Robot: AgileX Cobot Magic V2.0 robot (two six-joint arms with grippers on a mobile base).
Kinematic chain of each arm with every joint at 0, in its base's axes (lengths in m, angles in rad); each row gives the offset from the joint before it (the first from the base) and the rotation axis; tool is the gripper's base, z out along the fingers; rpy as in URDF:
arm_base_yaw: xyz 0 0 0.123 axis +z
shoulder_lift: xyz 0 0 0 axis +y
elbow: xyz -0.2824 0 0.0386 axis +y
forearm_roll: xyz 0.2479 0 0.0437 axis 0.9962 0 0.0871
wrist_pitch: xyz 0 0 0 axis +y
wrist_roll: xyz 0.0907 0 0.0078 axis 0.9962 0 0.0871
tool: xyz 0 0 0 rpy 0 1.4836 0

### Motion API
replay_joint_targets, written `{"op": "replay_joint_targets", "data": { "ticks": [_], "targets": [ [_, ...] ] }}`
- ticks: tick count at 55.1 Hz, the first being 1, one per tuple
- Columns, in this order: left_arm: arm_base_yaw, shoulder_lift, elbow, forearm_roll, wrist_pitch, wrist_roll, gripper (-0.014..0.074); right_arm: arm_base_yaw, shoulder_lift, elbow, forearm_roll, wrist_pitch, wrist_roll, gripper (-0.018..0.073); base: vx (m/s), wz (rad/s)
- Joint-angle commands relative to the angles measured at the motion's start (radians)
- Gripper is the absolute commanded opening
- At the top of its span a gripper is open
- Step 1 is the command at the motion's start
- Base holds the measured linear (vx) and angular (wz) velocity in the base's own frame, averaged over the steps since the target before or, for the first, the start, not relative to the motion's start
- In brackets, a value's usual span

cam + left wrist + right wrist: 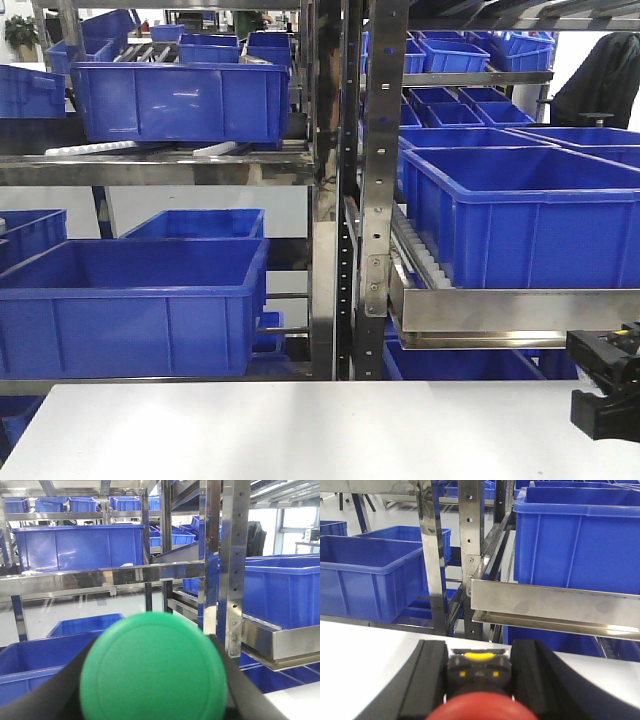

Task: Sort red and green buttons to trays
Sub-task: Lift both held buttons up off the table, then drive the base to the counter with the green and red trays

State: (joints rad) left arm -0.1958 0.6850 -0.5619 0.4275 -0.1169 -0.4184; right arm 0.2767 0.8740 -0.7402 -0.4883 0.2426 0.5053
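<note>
Green button (152,667) in left hand (150,690); red button (487,707) in right hand (479,677)

A: Bright in here, even and cool; the white table (250,430) nearly washes out toward its front edge.
B: Glare too, streaking the steel rack (232,555) and dotting the blue crates (180,100).
A: And the 2 wrist views lose focus up close: the green button (152,667) and the red button (482,707) are soft blurs.

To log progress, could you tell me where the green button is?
In the left wrist view, the green button sits low and central, held in the left hand.
</note>
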Motion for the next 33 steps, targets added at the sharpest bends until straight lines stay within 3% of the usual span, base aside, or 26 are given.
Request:
{"op": "replay_joint_targets", "data": {
  "ticks": [1, 33],
  "targets": [
    [-0.007, -0.001, -0.036, -0.008, -0.08, -0.01, 0.0, 0.001, -0.009, -0.03, -0.02, -0.073, -0.005, -0.0009, -0.04, -0.03],
    [-0.007, -0.001, -0.036, -0.008, -0.079, -0.01, 0.0, 0.001, -0.009, -0.03, -0.02, -0.073, -0.005, -0.0009, -0.1, 0.05]
  ]
}}
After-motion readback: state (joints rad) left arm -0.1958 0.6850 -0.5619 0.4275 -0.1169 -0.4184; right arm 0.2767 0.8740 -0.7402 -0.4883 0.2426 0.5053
